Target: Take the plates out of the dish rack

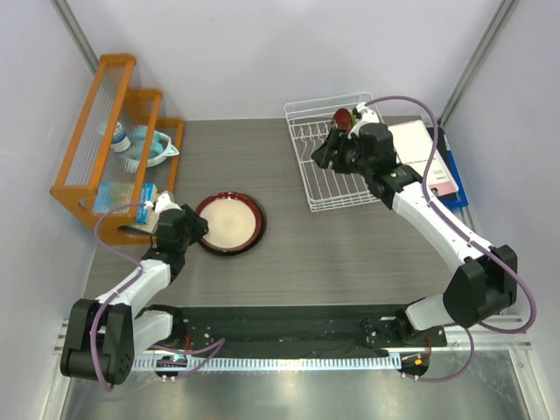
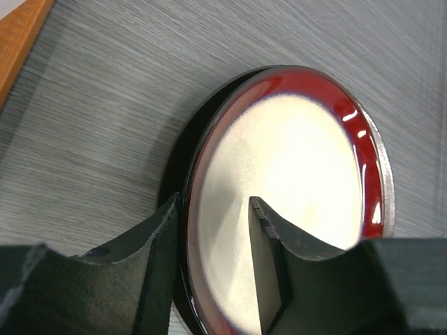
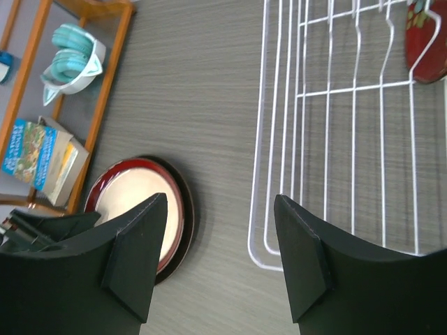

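A: Which plate is next?
B: The dark red plate (image 1: 343, 118) stands on edge at the dish rack's (image 1: 328, 197) far end, beyond the right gripper (image 3: 220, 199); jaws wide, empty; that arm's nearer.
A: And the left gripper (image 2: 213, 202)?
B: Parted astride the red-rimmed cream plate (image 2: 279, 181), flat on the table (image 1: 350, 245).

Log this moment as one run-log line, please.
left gripper: open, straddling rim of red-rimmed plate on table | right gripper: open, over dish rack | dark red plate: in rack

No readable text, seemingly
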